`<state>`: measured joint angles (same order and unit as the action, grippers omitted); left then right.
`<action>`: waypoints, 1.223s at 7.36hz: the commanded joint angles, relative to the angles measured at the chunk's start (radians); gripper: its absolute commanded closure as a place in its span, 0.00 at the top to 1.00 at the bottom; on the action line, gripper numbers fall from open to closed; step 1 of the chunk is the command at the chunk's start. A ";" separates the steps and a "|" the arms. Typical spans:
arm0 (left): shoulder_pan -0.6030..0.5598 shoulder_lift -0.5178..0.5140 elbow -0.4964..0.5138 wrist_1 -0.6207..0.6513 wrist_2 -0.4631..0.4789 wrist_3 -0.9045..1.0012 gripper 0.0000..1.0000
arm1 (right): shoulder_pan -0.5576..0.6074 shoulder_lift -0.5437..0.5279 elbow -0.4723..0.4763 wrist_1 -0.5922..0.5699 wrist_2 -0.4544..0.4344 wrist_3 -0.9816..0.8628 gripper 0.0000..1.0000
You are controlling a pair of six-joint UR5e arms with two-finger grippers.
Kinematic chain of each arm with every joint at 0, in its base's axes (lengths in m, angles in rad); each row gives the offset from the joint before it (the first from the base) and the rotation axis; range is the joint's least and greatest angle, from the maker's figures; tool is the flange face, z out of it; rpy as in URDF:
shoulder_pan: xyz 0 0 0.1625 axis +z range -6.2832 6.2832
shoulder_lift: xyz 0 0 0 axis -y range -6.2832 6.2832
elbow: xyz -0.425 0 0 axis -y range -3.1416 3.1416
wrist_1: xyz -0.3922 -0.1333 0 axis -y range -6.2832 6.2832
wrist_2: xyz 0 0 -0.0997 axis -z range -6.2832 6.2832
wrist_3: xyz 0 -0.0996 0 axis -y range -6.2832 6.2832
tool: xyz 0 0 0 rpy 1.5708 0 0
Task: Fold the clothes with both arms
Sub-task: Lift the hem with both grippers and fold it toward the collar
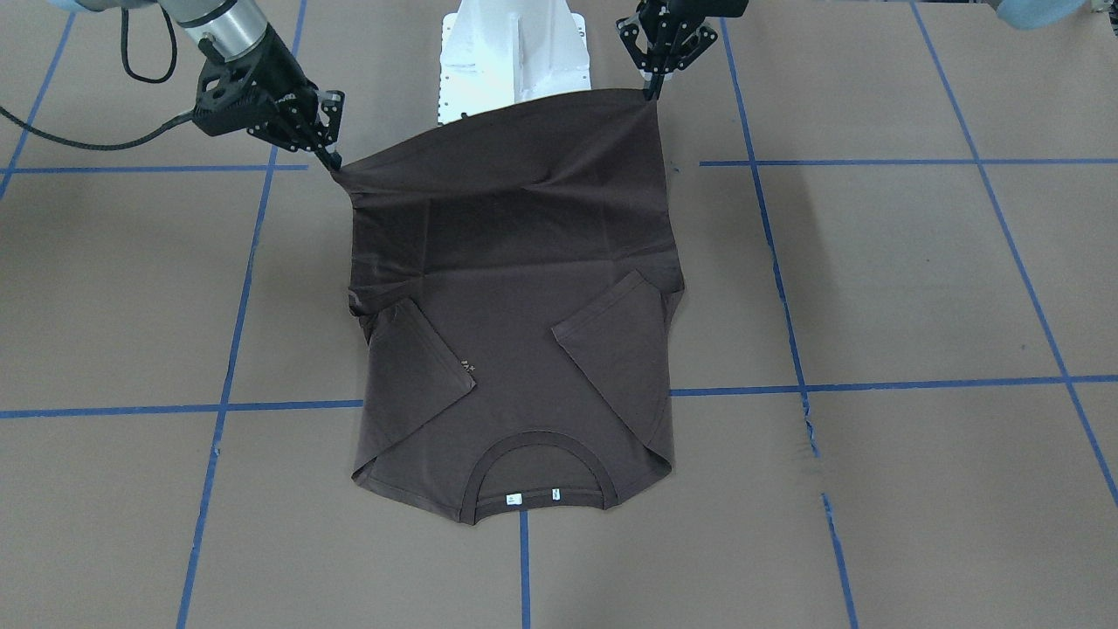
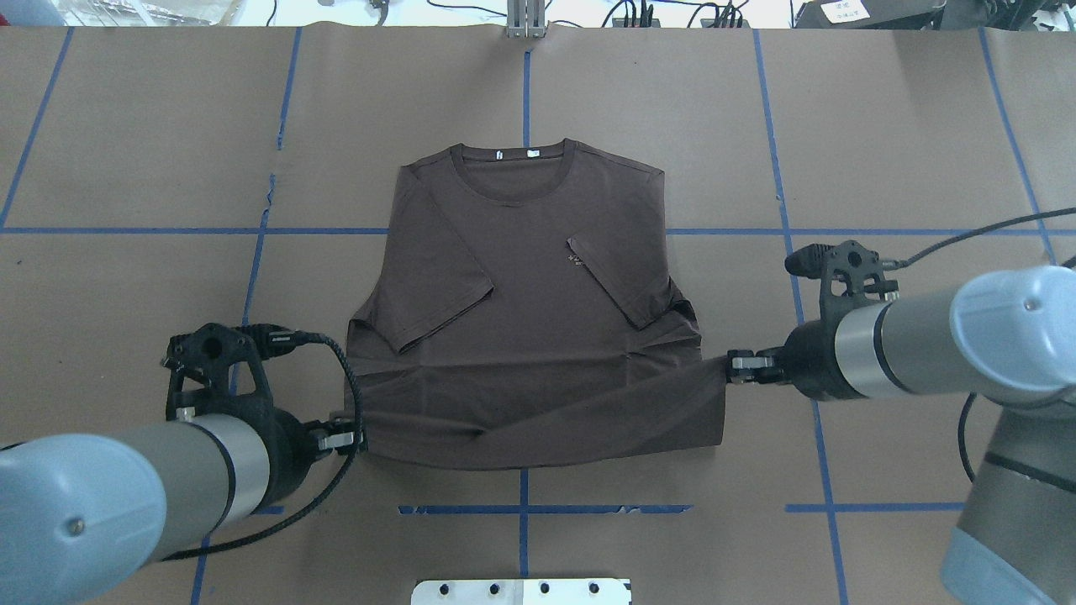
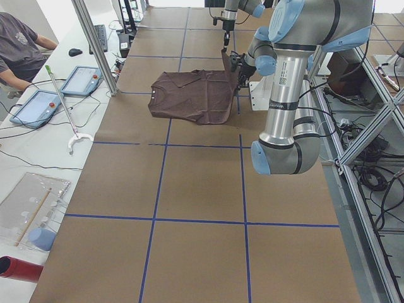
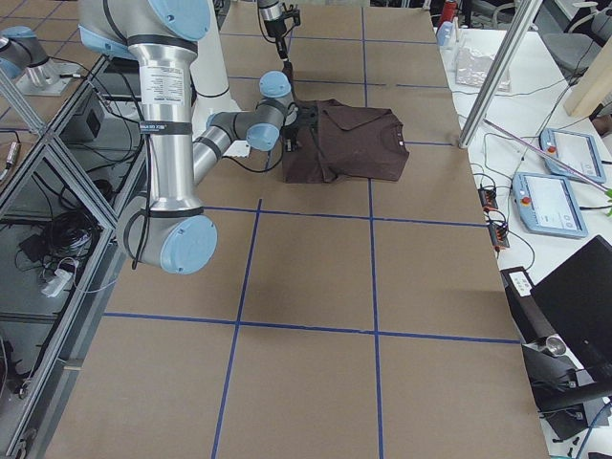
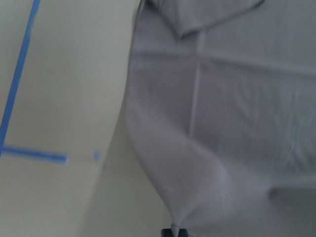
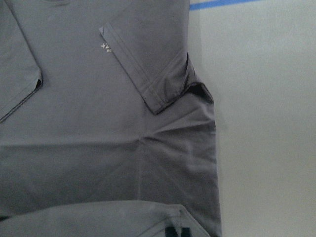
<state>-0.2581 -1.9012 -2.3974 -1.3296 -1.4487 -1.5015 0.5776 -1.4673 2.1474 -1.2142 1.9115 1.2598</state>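
Silver-grey arms (image 2: 891,349), blue joint caps (image 2: 1021,323), black cables (image 1: 96,145)

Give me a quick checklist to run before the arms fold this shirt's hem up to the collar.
1. Left fingers shut on a hem corner of the shirt: ok.
2. Right fingers shut on the other hem corner: ok.
3. Both sleeves folded in over the chest: ok.
4. Hem level between the two grips: not ok, the right corner sits nearer the collar.
5. Collar end lying flat on the table: ok.
6. Both fabric layers pinched at each corner: cannot tell.
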 commanded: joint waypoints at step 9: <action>-0.418 -0.214 0.754 -0.453 -0.041 0.290 0.00 | 0.298 0.570 -0.777 0.002 0.087 -0.112 0.00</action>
<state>-0.6547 -2.0824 -1.7067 -1.7526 -1.4874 -1.2149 0.8607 -0.9415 1.4385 -1.2131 1.9975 1.1480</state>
